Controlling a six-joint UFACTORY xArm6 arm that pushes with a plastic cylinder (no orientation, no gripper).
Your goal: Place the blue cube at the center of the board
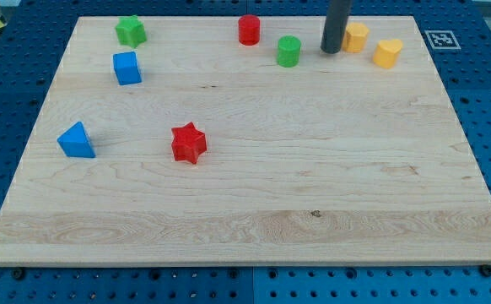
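Note:
The blue cube (127,67) sits near the view's upper left of the wooden board (254,194). My tip (331,51) is at the view's top, right of centre, far to the right of the blue cube. It stands between a green cylinder (289,51) on its left and a yellow block (356,37) just to its right, close to the yellow block. I cannot tell whether it touches it.
A green star (131,30) lies above the blue cube. A blue triangular block (77,140) is at the left, a red star (188,142) left of centre. A red cylinder (249,29) is at the top. A second yellow block (387,52) lies at the top right.

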